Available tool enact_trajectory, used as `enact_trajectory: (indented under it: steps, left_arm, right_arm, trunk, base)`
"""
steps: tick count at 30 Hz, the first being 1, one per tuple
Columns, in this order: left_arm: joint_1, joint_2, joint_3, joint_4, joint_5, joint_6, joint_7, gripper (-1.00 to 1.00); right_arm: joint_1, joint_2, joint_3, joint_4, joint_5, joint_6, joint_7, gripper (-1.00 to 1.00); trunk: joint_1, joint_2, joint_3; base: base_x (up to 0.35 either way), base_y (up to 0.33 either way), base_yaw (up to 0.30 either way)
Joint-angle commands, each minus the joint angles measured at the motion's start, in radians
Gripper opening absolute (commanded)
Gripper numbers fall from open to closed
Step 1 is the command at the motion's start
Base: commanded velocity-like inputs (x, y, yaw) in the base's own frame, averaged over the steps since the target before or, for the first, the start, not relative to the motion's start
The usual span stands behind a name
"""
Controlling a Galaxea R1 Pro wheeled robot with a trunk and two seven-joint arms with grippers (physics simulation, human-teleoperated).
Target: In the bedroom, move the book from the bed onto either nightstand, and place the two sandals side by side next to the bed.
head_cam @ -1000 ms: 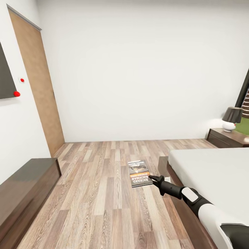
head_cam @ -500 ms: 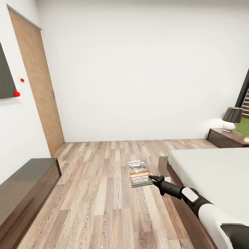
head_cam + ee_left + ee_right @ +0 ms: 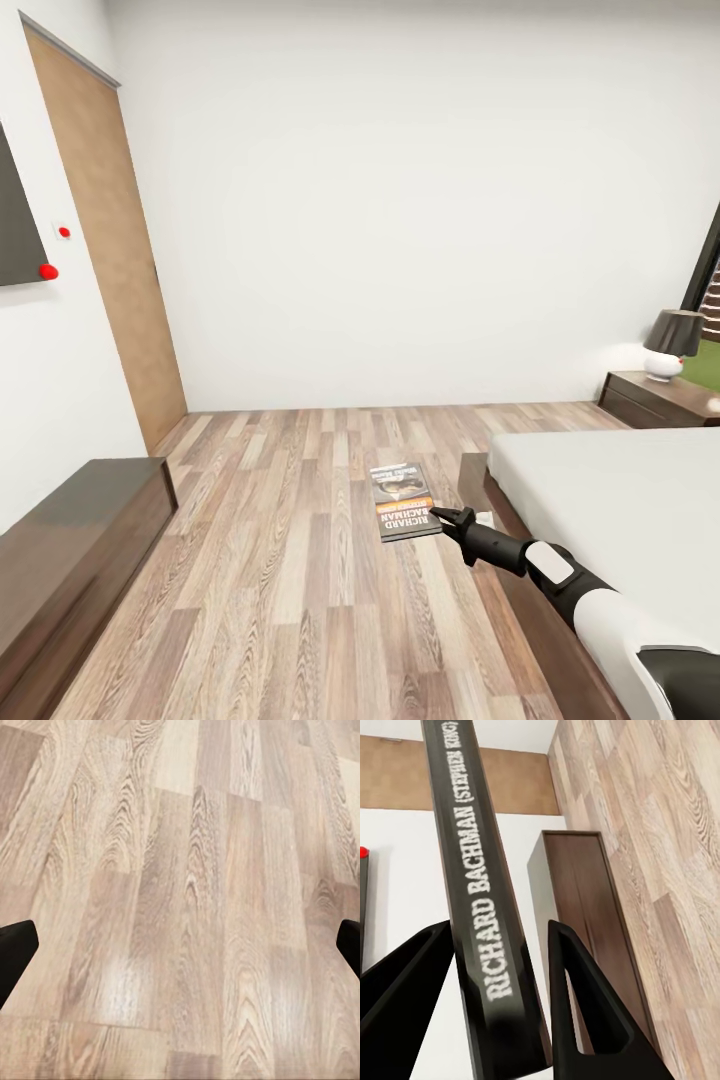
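head view high over floor (image 3: 300, 560), wrist views close, sharing floorboards

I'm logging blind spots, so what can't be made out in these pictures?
- Book: the right hand holds its edge; the cover picture is too small in the head view, and the right wrist view shows just the spine.
- Nightstand: cut by the head view's right edge.
- Sandals: nowhere to be found.

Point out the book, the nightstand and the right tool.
book (image 3: 404, 501): head view, on the front cover.
nightstand (image 3: 660, 396): head view, on its glossy top near the lamp.
right tool (image 3: 447, 516): head view, midway between the fingertips at the book's edge.
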Motion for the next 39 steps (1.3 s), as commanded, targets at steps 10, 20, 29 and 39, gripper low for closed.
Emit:
enact_trajectory:
  steps: [10, 20, 29, 39]
  left_arm:
    - [-0.001, -0.002, 0.001, 0.001, 0.009, 0.016, -0.009, 1.0]
    - [-0.001, -0.002, 0.0, 0.001, 0.008, 0.018, -0.009, 1.0]
    - [-0.001, -0.007, -0.001, 0.001, 0.007, 0.018, -0.009, 1.0]
    - [-0.001, -0.013, -0.001, 0.001, 0.007, 0.018, -0.009, 1.0]
  right_arm:
    - [-0.001, -0.001, 0.003, 0.0, -0.006, 0.004, 0.002, -1.0]
    - [-0.001, -0.001, 0.003, 0.0, -0.005, 0.004, 0.002, -1.0]
    - [-0.001, -0.001, 0.003, 0.0, -0.006, 0.003, 0.002, -1.0]
    - [-0.001, -0.001, 0.003, 0.0, -0.006, 0.003, 0.0, -1.0]
  trunk:
    - [0.0, -0.001, -0.001]
    - [0.0, -0.001, -0.001]
    - [0.0, -0.001, -0.001]
    - [0.0, -0.001, -0.001]
  base:
    - [0.139, 0.114, 0.0]
    - [0.175, 0.106, 0.0]
    - [0.177, 0.038, 0.0]
    - [0.175, 0.004, 0.0]
